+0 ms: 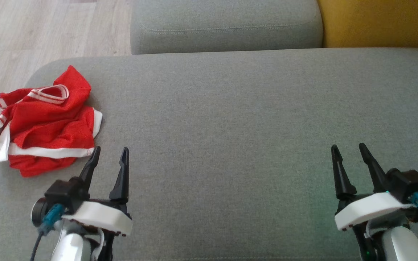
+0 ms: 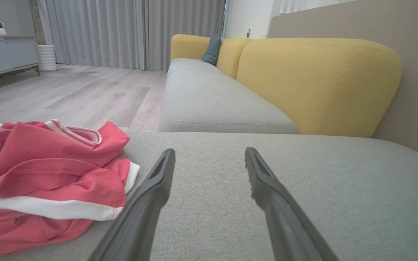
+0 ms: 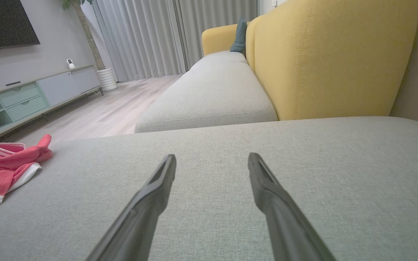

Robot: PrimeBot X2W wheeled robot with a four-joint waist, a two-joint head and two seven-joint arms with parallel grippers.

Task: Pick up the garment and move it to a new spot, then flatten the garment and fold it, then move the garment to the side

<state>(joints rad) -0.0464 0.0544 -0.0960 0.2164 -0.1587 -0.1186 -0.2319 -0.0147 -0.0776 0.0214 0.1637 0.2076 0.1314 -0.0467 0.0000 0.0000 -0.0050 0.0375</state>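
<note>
Red-and-white garment [image 1: 45,119] lies crumpled at the left edge of the grey sofa cushion [image 1: 230,127], partly overhanging it, with left gripper [image 1: 110,150] just beside it, right gripper [image 1: 348,146] well apart, both jaws released and empty.

Grey fabric seat [image 1: 230,108]: wide, flat, rounded corner at far left. On it, 1 item: red garment [image 1: 42,119] w/ white trim & striped bands, crumpled in a loose heap at the left edge, near the far corner. 2nd grey seat [image 1: 227,25] sits right against the far side.
</note>
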